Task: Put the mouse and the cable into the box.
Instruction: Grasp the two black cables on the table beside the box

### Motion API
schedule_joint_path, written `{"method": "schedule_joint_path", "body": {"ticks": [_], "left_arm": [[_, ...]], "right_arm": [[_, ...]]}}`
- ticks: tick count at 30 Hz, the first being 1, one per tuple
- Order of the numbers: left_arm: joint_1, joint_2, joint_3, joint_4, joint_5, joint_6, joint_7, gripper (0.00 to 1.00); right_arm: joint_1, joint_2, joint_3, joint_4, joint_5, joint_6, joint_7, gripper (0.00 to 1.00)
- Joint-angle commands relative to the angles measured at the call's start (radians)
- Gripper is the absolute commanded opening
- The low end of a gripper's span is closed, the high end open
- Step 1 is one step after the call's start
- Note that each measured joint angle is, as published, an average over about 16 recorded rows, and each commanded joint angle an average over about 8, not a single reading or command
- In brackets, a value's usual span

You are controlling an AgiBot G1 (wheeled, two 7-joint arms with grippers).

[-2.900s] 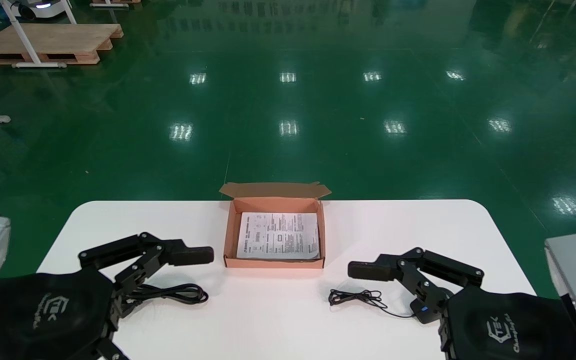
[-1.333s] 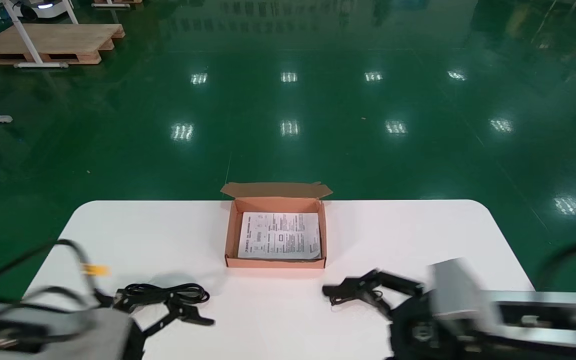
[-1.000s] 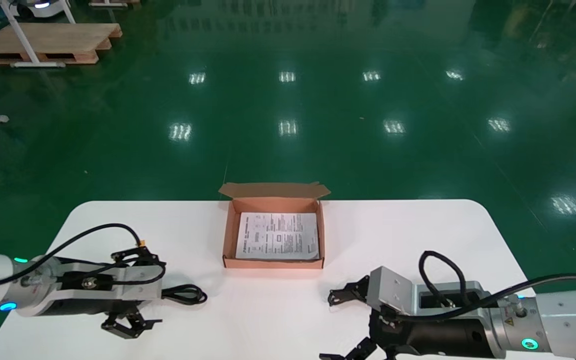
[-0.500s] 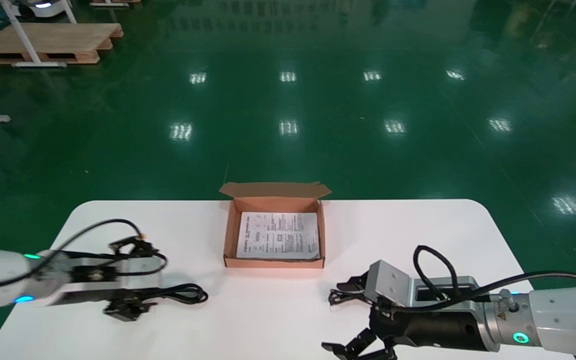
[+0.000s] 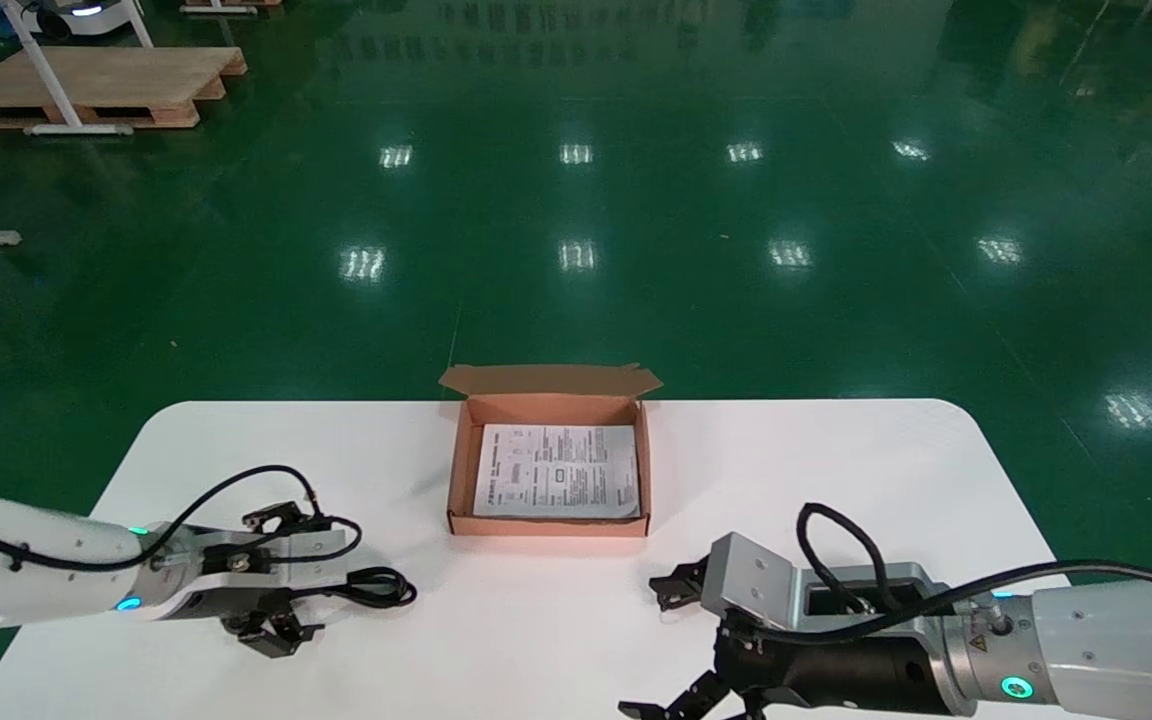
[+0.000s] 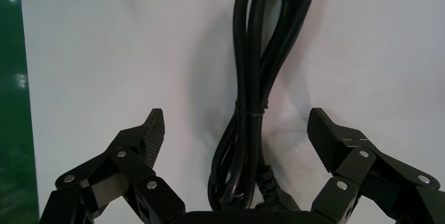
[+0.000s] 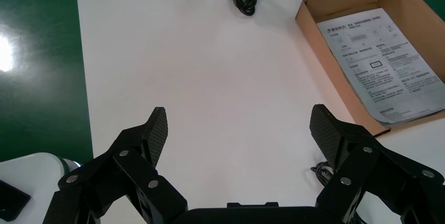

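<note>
This is looking like a factory hall or robot test floor. A glossy green floor (image 5: 656, 320) is stretching far back and mirroring rows of overhead lights, a wooden pallet (image 5: 106, 88) is lying beside a white metal stand (image 5: 44, 72), and a plain white table (image 5: 836, 460) is standing alone.

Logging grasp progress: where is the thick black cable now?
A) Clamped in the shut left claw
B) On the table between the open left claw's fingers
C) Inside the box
B: the left wrist view shows the black cable lying on the table within the open left claw, touching neither side.
</note>
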Motion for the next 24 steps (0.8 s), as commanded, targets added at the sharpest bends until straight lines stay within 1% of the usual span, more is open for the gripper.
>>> {"method": "schedule_joint_path", "body": {"ticks": [1, 10, 18, 21, 24], "left_arm": [[-0.006, 0.011, -0.001, 0.035, -0.004, -0.009, 0.011, 1.00], [-0.020, 0.035, -0.008, 0.087, -0.028, -0.015, 0.047, 1.00], [-0.039, 0.049, 0.000, 0.114, -0.008, -0.025, 0.050, 1.00], [-0.046, 0.055, 0.005, 0.123, 0.002, -0.025, 0.048, 1.00], [-0.051, 0.059, 0.009, 0.129, 0.008, -0.023, 0.048, 1.00]], "right_arm": [[-0.007, 0.005, -0.001, 0.012, -0.001, 0.001, 0.007, 1.00], [-0.016, 0.008, -0.004, 0.036, -0.007, 0.008, 0.023, 1.00], [-0.021, 0.009, -0.007, 0.042, -0.020, 0.019, 0.029, 1.00], [-0.017, 0.000, -0.018, 0.037, -0.059, 0.042, 0.032, 1.00], [0.000, -0.026, -0.041, 0.014, -0.130, 0.079, 0.032, 1.00]]}}
